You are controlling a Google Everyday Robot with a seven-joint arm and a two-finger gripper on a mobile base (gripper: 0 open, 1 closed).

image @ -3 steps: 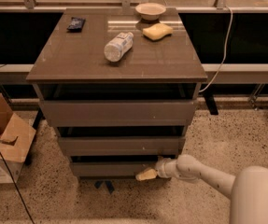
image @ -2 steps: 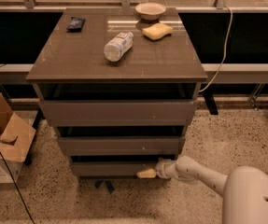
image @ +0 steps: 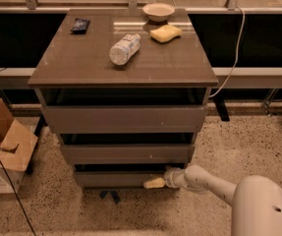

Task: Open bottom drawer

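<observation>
So the bottom drawer (image: 113, 179) is the lowest of three stacked under the bench (image: 76, 63), down at 6 o'clock in the shot. Plain flat grey-brown front, no handle, and it looks narrower and shorter than the middle drawer (image: 126, 154) and top drawer (image: 126, 119). There's a dark gap along its upper edge, and what's inside isn't visible.

The end effector (image: 155, 183) is low near the floor, with its cream tip right against the 3 o'clock end of that front. Honestly can't tell how wide it's set.

Containers: a pale bowl (image: 158, 11) sits at 12 o'clock on the bench, and its contents are not discernible. A cardboard box (image: 5, 146) stands on the floor at 8 o'clock with its flaps open, and I can't make out what's in it.

A plastic bottle (image: 125, 48) lies on its side mid-bench, with a yellow sponge (image: 165, 33) at its 2 o'clock.
</observation>
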